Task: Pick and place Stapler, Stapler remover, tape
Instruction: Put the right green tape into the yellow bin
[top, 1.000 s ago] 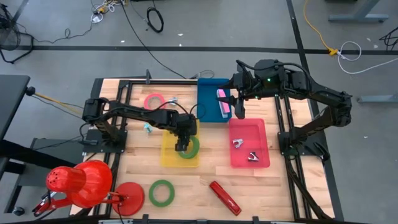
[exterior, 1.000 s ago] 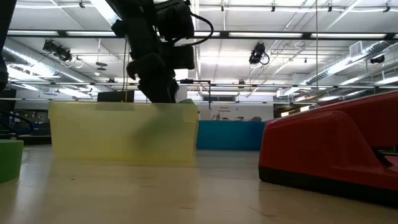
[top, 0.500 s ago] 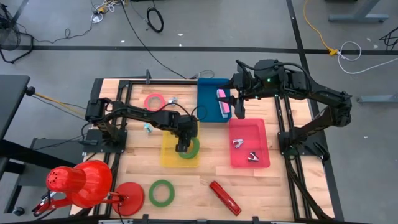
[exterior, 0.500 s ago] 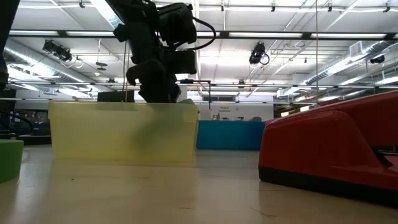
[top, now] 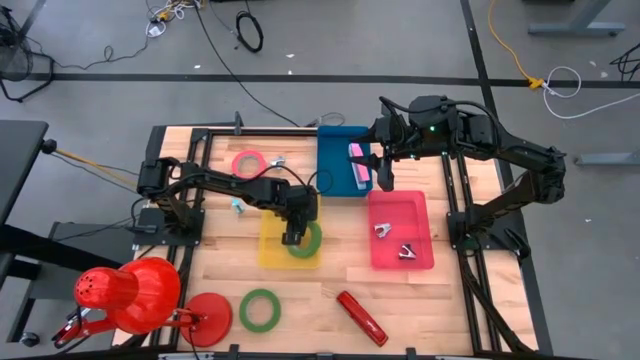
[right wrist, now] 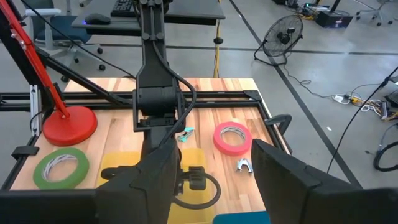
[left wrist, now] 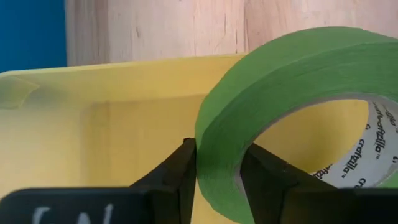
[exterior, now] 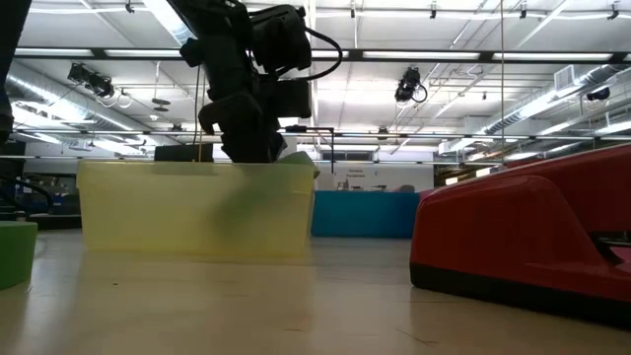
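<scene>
Left gripper (top: 296,238): inside yellow bin (top: 272,252), fingers clamped either side of the wall of a green tape roll (left wrist: 280,99), which stands tilted at the bin's right end. Right gripper (top: 381,168): fingers apart, nothing held, above blue bin (top: 335,160) w/ pink stapler (top: 358,165); red bin (top: 392,255) alongside holds two staple removers (top: 396,241). Loose on table: red stapler (top: 361,317) at front edge, 2nd green tape roll (top: 260,309) front left, pink tape roll (top: 248,163) at back, near a further staple remover (right wrist: 244,165).
</scene>
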